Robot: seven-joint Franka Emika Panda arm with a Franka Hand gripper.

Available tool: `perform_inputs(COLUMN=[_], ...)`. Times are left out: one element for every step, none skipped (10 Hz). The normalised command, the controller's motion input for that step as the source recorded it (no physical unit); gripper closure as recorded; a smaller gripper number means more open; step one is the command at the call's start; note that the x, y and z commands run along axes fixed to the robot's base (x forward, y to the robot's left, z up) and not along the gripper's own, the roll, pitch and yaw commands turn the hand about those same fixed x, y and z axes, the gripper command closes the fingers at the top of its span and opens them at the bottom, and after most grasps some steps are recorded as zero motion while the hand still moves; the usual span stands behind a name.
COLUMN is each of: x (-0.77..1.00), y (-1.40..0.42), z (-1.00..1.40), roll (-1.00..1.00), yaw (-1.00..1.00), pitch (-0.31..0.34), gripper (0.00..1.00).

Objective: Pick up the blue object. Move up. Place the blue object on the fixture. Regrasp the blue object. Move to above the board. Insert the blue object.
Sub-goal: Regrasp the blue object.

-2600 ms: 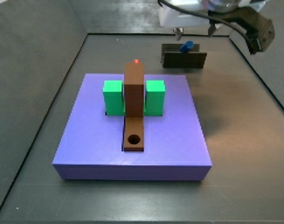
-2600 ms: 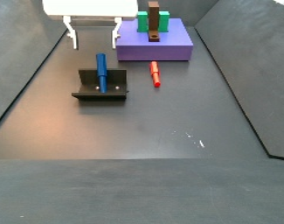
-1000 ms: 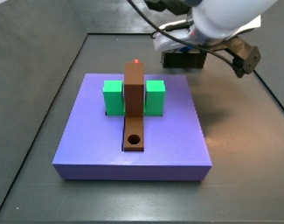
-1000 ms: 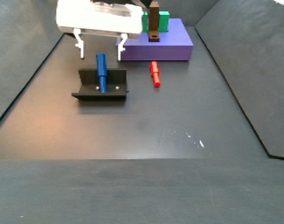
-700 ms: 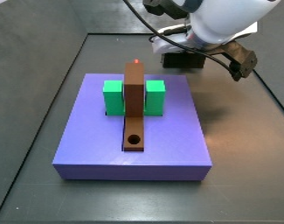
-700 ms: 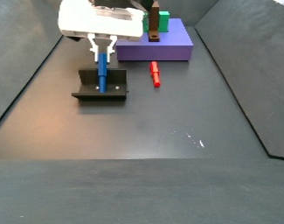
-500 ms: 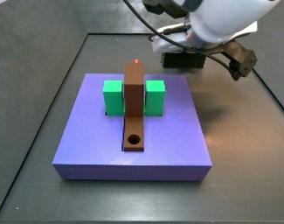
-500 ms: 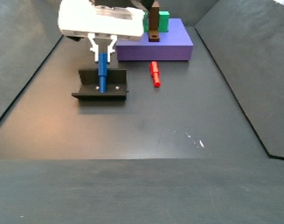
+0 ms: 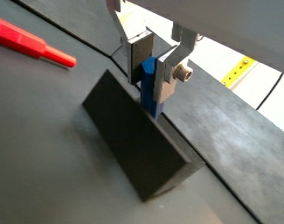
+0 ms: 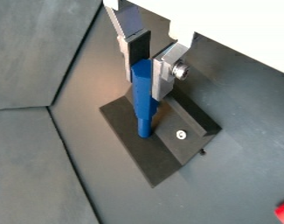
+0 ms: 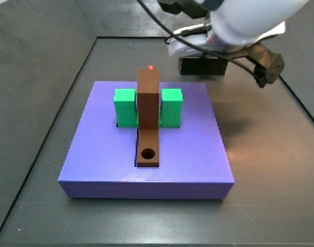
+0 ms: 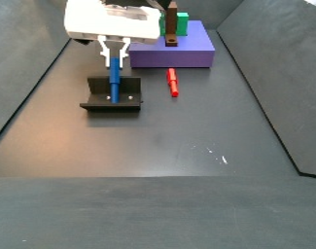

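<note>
We've got the gripper (image 10: 150, 59) right over the fixture (image 10: 168, 140), fingers either side of the upper end of the blue object (image 10: 144, 98). Peg stands in the fixture, long axis leaning away from the base, running up btwn the pads. Jaws look closed on it, as we judge. Board (image 12: 173, 55) sits well apart, beyond the red peg (image 12: 172, 82).

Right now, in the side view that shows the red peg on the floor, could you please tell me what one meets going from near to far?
Near to far: the fixture with the blue object leaning in it, the gripper around the object's upper end → the red peg → the board with its green blocks.
</note>
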Motion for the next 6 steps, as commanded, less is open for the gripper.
perform_inputs(x=[0.00,0.00,0.00,0.00,0.00,0.00], y=[0.00,0.00,0.00,0.00,0.00,0.00], z=[0.00,0.00,0.00,0.00,0.00,0.00], roll=[0.00,0.00,0.00,0.00,0.00,0.00], yaw=[0.00,0.00,0.00,0.00,0.00,0.00], pitch=[0.000,0.000,0.000,0.000,0.000,0.000], gripper=[1.00,1.00,1.00,1.00,1.00,1.00])
